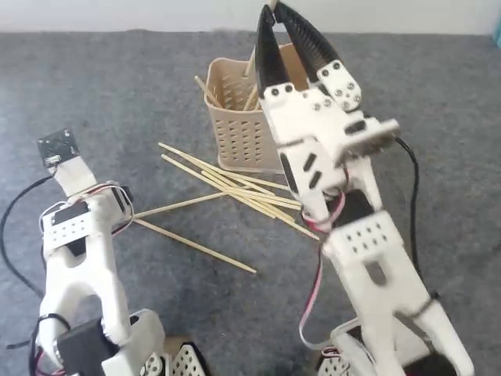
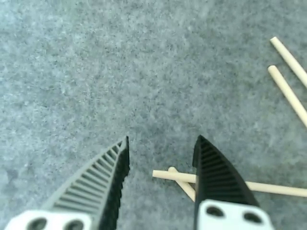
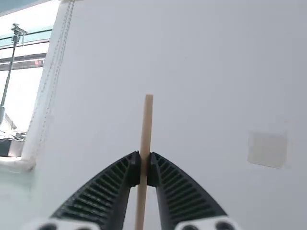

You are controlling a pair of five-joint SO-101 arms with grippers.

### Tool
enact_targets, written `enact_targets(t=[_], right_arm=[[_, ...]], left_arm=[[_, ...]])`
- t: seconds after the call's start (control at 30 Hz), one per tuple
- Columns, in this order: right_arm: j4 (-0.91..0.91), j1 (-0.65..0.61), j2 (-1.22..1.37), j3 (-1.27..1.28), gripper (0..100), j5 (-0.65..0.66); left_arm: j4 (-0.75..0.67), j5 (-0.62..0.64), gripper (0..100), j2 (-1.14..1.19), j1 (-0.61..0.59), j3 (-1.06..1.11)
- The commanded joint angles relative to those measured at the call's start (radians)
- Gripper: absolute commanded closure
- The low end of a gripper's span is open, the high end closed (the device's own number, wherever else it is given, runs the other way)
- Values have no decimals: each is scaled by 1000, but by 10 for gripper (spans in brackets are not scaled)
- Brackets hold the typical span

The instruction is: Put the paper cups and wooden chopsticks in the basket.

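A beige slotted basket [image 1: 239, 137] stands on the grey carpet with a few wooden chopsticks [image 1: 207, 90] sticking out of it. Several loose chopsticks [image 1: 235, 188] lie fanned in front of it, and one [image 1: 196, 245] lies nearer the arms. My right gripper [image 1: 274, 9] is raised high above the basket, shut on a single chopstick [image 3: 145, 129] that points out past its tips [image 3: 144, 155]. My left gripper [image 2: 163, 139] hangs open just above the carpet, with two crossed chopsticks [image 2: 268, 188] beside one finger and two more chopstick ends [image 2: 288, 91] farther off.
The left arm's body [image 1: 82, 235] stands at the lower left, beside the chopstick pile. A black cable [image 1: 411, 196] runs along the right arm. A white wall [image 3: 216, 72] rises behind the raised gripper. Bare carpet [image 1: 94, 78] stretches left of the basket.
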Motion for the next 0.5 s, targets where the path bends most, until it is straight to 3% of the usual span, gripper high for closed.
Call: enact_targets(t=[0.0, 0.13, 0.3, 0.47], right_arm=[[-136, 15, 122, -11, 990, 14], [-137, 15, 185, -11, 980, 11], [-5, 10, 189, -11, 861, 9], [45, 8, 165, -8, 854, 9]], left_arm=[[-25, -9, 793, 0, 3, -24], [-40, -9, 793, 0, 3, -22], [-48, -9, 793, 0, 3, -21], [-48, -9, 793, 0, 3, -21]])
